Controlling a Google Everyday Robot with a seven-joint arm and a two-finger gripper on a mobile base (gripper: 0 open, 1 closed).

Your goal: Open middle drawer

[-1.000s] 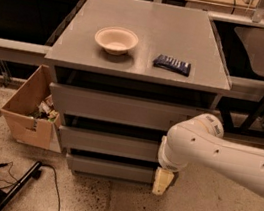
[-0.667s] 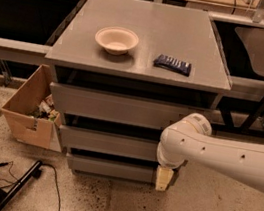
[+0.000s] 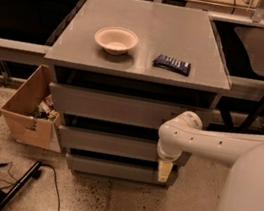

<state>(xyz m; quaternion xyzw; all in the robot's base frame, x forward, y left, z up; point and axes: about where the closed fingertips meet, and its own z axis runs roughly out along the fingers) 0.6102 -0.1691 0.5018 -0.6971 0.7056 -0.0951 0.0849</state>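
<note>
Camera view, single view, looking down at the front of a grey metal cabinet (image 3: 151,24) with a flat top and three stacked handleless drawer fronts.

The middle drawer (image 3: 110,144), a plain matte grey flat panel, is the second front down on the cabinet, between the wider top drawer front (image 3: 121,108) and the narrower bottom drawer front (image 3: 110,168). It lines up with the other two and looks closed, with a dark gap above it.

The white robot arm (image 3: 217,142) comes in from the right of the cabinet, its rounded wrist joint over the right end of the middle drawer. The cream-coloured gripper (image 3: 163,173) hangs straight down from that joint at the cabinet's front right, its tip in front of the bottom drawer front's right end. Whether it touches a panel cannot be told, but it is fully open. It holds nothing visible.

On the cabinet top:
- A shallow round beige bowl (image 3: 116,40) sits left of centre.
- A flat dark blue wrapped packet (image 3: 172,64) lies right of centre, apart from the bowl.

Left of the cabinet, touching its side, is an open brown cardboard box (image 3: 24,111) with mixed scraps inside. A black cable (image 3: 54,188) and a black stand leg (image 3: 10,190) lie on the speckled floor (image 3: 119,207) front-left of the cabinet.
</note>
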